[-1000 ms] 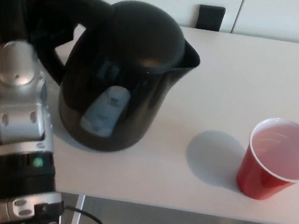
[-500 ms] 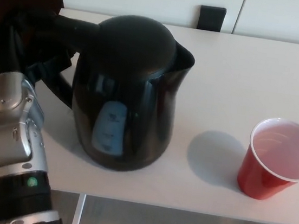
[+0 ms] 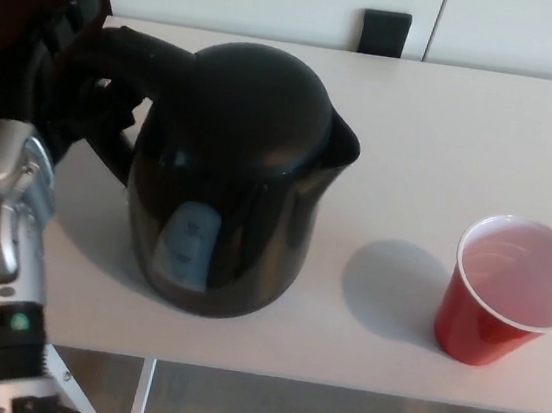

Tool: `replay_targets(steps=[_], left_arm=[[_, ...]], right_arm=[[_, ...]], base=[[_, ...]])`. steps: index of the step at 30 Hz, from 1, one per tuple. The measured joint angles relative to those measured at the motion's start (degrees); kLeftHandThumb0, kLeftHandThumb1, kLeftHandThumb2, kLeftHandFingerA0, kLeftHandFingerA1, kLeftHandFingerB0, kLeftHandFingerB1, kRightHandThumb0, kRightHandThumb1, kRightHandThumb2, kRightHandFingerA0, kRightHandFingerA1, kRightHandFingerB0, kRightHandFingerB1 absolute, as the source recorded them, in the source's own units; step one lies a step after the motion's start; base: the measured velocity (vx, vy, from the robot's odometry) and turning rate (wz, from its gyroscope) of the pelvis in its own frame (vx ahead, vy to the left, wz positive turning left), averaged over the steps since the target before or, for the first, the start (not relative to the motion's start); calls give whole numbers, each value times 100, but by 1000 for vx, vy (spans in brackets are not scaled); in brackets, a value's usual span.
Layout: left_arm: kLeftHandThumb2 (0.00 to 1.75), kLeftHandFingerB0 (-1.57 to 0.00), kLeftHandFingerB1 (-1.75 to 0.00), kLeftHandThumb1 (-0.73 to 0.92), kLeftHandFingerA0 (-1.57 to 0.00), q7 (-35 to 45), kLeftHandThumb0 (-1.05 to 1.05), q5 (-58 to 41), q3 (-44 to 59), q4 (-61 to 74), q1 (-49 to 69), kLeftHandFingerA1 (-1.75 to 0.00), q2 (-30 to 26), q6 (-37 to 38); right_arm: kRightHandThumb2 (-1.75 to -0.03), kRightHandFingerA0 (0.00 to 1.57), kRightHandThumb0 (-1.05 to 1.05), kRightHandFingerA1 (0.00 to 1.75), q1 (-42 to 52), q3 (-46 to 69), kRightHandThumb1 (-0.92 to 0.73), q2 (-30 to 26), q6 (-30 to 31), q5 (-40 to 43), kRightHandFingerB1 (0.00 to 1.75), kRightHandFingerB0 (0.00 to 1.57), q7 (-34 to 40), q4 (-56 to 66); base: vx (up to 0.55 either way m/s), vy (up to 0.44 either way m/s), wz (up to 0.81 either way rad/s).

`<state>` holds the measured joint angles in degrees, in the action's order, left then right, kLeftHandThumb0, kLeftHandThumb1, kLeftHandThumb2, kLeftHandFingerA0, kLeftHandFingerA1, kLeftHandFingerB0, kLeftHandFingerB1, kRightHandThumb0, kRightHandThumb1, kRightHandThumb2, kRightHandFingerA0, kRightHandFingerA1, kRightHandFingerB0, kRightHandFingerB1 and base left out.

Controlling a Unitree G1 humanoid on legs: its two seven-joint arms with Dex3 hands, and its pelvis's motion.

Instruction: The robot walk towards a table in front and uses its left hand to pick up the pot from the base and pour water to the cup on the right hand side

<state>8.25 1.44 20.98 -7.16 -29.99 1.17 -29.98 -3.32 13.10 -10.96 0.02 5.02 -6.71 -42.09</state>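
Your left hand [image 3: 65, 80], at the upper left of the frame, has its black fingers open, letting go of the handle of the black electric kettle [image 3: 234, 181]. That kettle fills the centre-left of the frame over the white table [image 3: 468, 119], lid shut, spout turned toward the right, a pale water gauge on its side; you can't see its contents. At the lower right stands the red plastic cup [image 3: 507, 295], upright and well apart from the kettle, its pale inside looking empty.
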Motion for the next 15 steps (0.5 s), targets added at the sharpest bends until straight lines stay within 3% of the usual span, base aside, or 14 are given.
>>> replay_targets(steps=[10,11,12,15], left_arm=[[70,0,-1,37,0,964,-63,-266,-664,-319,-4,0,-1162,-82],[54,0,0,43,0,1068,-59,-322,-699,-344,-9,0,-1263,-95],[71,0,-1,38,0,1146,-63,-381,-724,-364,-14,0,-1331,-102],[71,0,-1,39,0,1314,-65,-490,-830,-415,-59,0,-1490,-127]], right_arm=[[-58,46,-21,44,-5,21,-62,0,0,8,38,35,-18,1],[-58,45,-20,44,-7,29,-62,1,0,10,38,35,-25,0],[-58,47,-20,45,-7,39,-62,1,0,12,38,36,-32,-1],[-57,48,-19,45,-28,71,-61,5,0,24,38,36,-58,-24]], base=[[0,0,0],[0,0,0],[0,0,0],[0,0,0]])
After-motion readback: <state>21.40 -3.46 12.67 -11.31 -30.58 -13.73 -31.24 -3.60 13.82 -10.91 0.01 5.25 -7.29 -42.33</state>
